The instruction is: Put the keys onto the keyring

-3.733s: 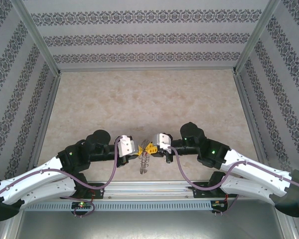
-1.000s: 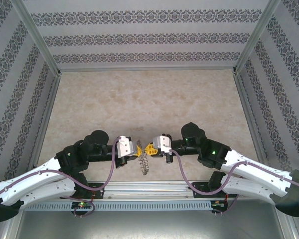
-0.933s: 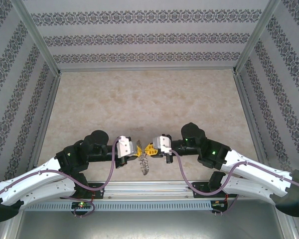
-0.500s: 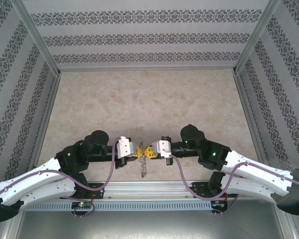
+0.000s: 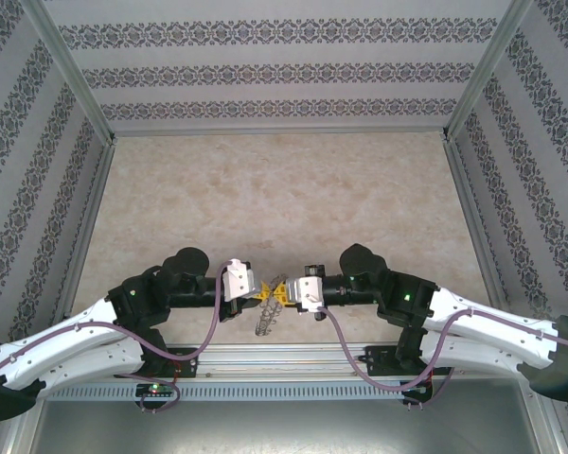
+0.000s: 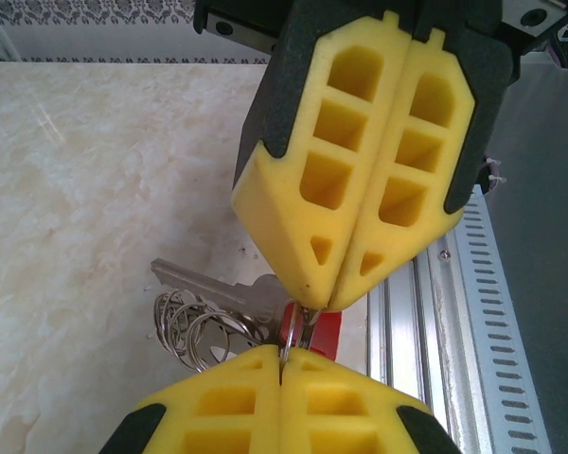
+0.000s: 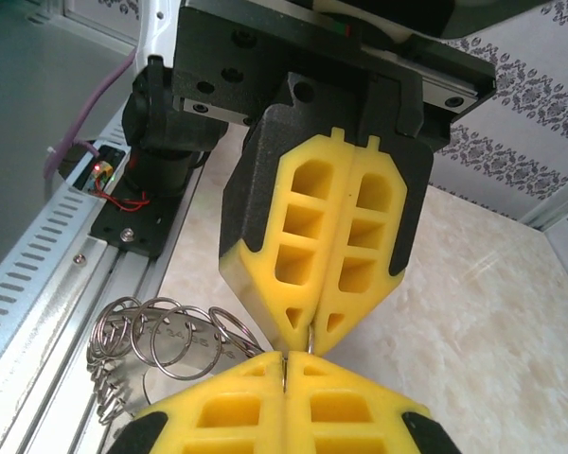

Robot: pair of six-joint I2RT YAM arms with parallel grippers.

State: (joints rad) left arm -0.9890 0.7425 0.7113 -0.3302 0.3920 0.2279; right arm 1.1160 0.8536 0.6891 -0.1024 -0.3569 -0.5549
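Two arms meet tip to tip above the near edge of the marbled surface (image 5: 284, 199), midway through threading a key. The left end effector (image 5: 263, 296) and right end effector (image 5: 281, 294) are both clamped, the right one's yellow foam pads pressed together with no gap, the left one's held barely apart by the thin keyring wire. They nearly touch nose to nose, with a thin wire loop of the keyring (image 6: 191, 329) pinched between them.

The rest of the keyring, a bunch of linked silvery rings, dangles below and to one side of the grip, clear of the surface. A plain silver key (image 6: 204, 281) lies among the rings. The red-headed key (image 6: 326, 333) sits just behind the pinched loop, right at the point where the two tips meet and close to the aluminium rail (image 6: 454, 312) along the edge of the surface.

The step in hand appears to be working the key's hole onto the split of the ring. Whether the key is already partly on the wire is hard to tell, since the foam tips hide the join.

The next move calls for very fine relative motion. One side must hold the loop steady while the other slides or turns the key along the wire. The left grip cannot slacken, or the bunch will drop.
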